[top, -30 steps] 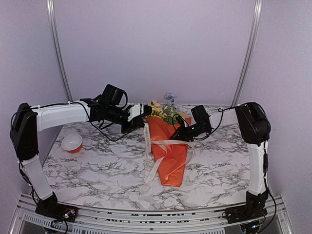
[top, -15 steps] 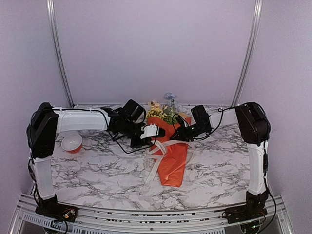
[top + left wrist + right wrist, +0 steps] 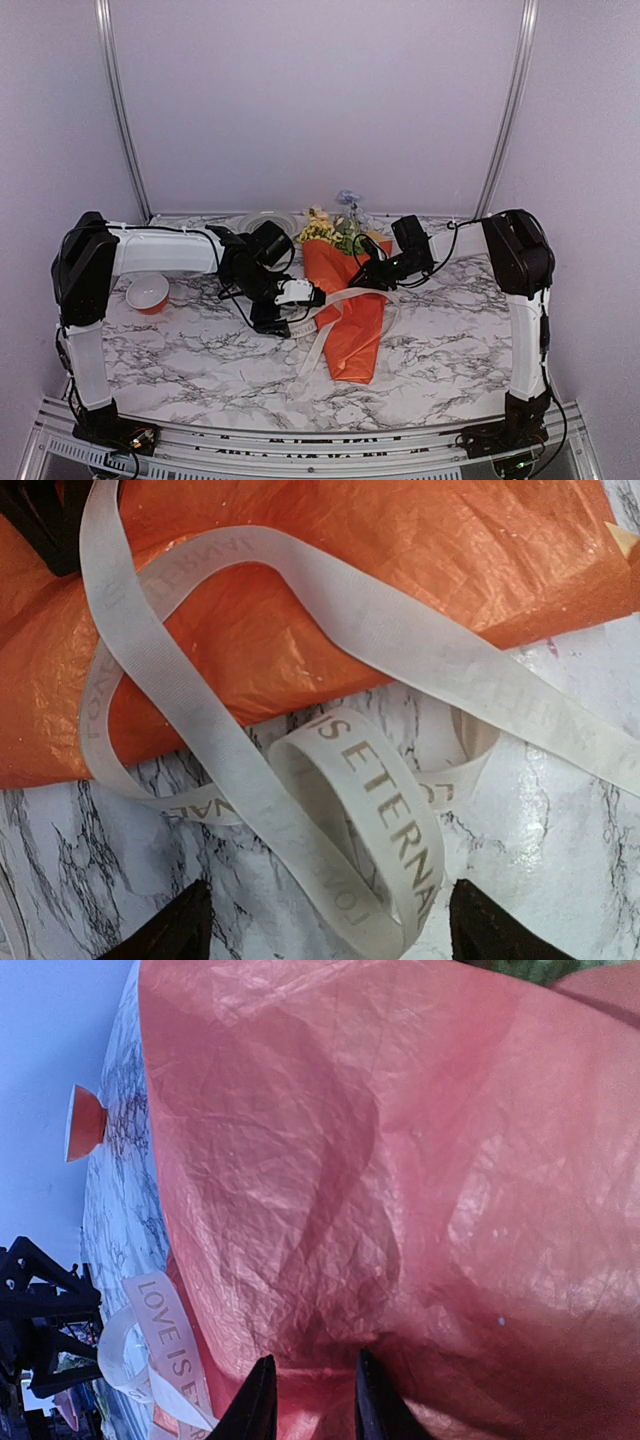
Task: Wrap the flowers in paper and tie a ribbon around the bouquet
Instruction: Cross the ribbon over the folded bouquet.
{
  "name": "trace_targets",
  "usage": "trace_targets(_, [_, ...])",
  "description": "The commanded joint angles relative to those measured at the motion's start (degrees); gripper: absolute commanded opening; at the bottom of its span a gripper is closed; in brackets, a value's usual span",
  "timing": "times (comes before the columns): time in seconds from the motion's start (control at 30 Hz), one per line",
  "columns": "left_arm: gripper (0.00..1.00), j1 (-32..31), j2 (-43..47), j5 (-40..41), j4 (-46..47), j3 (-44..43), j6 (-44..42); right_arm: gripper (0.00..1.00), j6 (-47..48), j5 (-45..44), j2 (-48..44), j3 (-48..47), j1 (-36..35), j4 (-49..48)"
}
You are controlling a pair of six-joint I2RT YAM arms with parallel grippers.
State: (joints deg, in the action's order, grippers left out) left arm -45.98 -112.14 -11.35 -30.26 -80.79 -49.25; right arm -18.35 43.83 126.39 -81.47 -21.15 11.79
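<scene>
The bouquet (image 3: 352, 325) lies on the marble table as an orange paper (image 3: 300, 580) cone. The flowers (image 3: 330, 230) stick out of its far, wide end. The cream ribbon (image 3: 345, 297) with printed lettering crosses the cone, and its tails trail toward the near edge. My left gripper (image 3: 300, 312) hovers at the cone's left side. In the left wrist view the left gripper (image 3: 330, 935) is open wide, and a loose ribbon (image 3: 370, 830) loop lies between its fingertips (image 3: 180, 930), untouched. My right gripper (image 3: 312, 1400) is shut on a fold of the paper (image 3: 400, 1160) on the cone's right upper side.
A round orange-and-white bowl-like object (image 3: 147, 293) sits at the left of the table. A pale round plate (image 3: 262, 220) lies at the back, behind the left arm. Walls and two metal posts close in the table's back and sides.
My left gripper came down from above the bouquet's upper left side to its left side, let go of the ribbon and opened. The ribbon dropped into a loose loop. The right gripper stayed put.
</scene>
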Motion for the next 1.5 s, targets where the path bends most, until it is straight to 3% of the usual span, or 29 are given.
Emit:
trace_targets(0.0, [0.85, 0.1, 5.0, -9.0, -4.1, -0.5, -0.6, 0.27, 0.9, -5.8, 3.1, 0.8, -0.1, 5.3])
trace_targets(0.17, [0.87, -0.3, 4.2, -17.0, -3.8, -3.9, 2.7, 0.27, 0.8, -5.8, 2.8, 1.1, -0.1, 5.0])
trace_targets(0.23, [0.84, -0.8, 3.0, -16.4, 0.1, -4.1, 8.5, 0.27, 0.7, -5.8, 2.7, 1.3, -0.2, 4.8])
trace_targets(0.37, [0.44, -2.6, -1.1, -11.4, 6.5, -5.7, 20.7, 0.27, 0.9, -5.8, 2.9, 1.4, -0.2, 4.8])
trace_targets(0.43, [0.37, -3.1, -2.2, -10.1, 8.6, -5.2, 24.3, 0.27, 0.9, -5.8, 2.9, 1.6, -0.2, 4.6])
trace_targets(0.5, [0.4, -3.8, -2.7, -9.1, 10.9, -4.1, 26.9, 0.27, 0.8, -5.8, 3.1, 1.7, -0.1, 4.5])
trace_targets(0.63, [0.61, -5.3, -4.5, -7.8, 12.8, -2.9, 28.4, 0.27, 0.9, -5.8, 3.3, 1.6, -0.1, 4.4])
trace_targets(0.93, [0.55, -6.0, -7.9, -0.1, 12.7, -4.4, 28.4, 0.27, 0.6, -5.4, 3.5, 1.8, -0.2, 4.0])
trace_targets(1.13, [0.35, -6.7, -8.7, -1.7, 12.4, -4.6, 27.4, 0.27, 0.7, -5.5, 3.3, 2.1, -0.2, 4.1])
trace_targets(1.23, [0.09, -6.8, -8.0, -0.9, 12.0, -4.7, 27.4, 0.27, 0.8, -5.6, 3.3, 2.2, -0.2, 4.0])
trace_targets(1.27, [0.05, -6.8, -7.3, -0.4, 12.0, -4.5, 27.4, 0.27, 0.9, -5.7, 3.3, 2.2, -0.2, 4.1])
trace_targets(1.47, [0.0, -6.8, -1.1, 2.0, 12.0, -4.6, 25.4, 0.27, 0.8, -5.8, 3.7, 2.7, -0.3, 3.9])
